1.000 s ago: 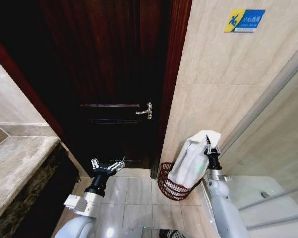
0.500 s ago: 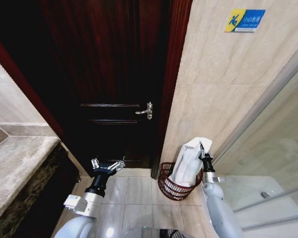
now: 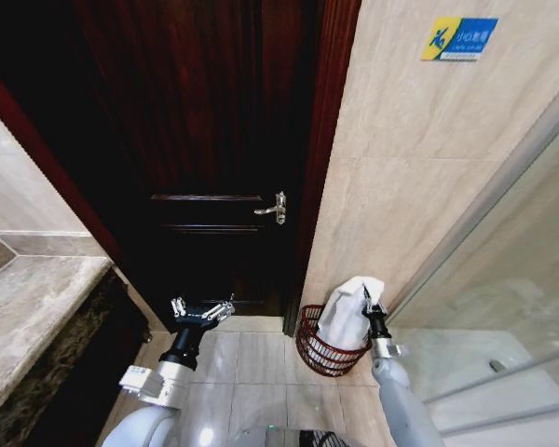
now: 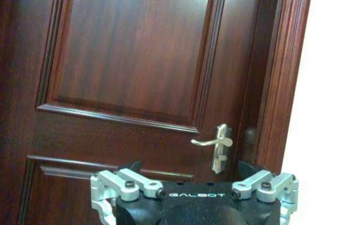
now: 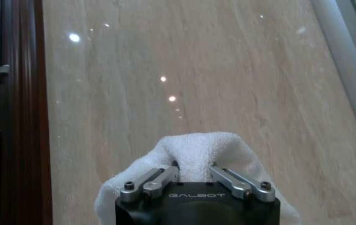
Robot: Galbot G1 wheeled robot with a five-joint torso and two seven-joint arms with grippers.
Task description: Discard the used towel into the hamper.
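Towel held over the hamper by our right gripper.

We had the white towel (image 3: 347, 312) pinched between the clenched jaws of our right gripper (image 3: 368, 302), its folds draped down into the dark red-brown hamper (image 3: 319, 355), which stood on the tiled floor (image 3: 252, 363) against the beige wall (image 3: 401, 186), just right of the dark wooden door (image 3: 214, 140). In the right wrist view the towel (image 5: 196, 154) bulged up between the fingers (image 5: 159, 180). Our left gripper (image 3: 202, 310) hung idle, well left of the hamper, jaws spread wide, facing the door handle (image 4: 217, 143).
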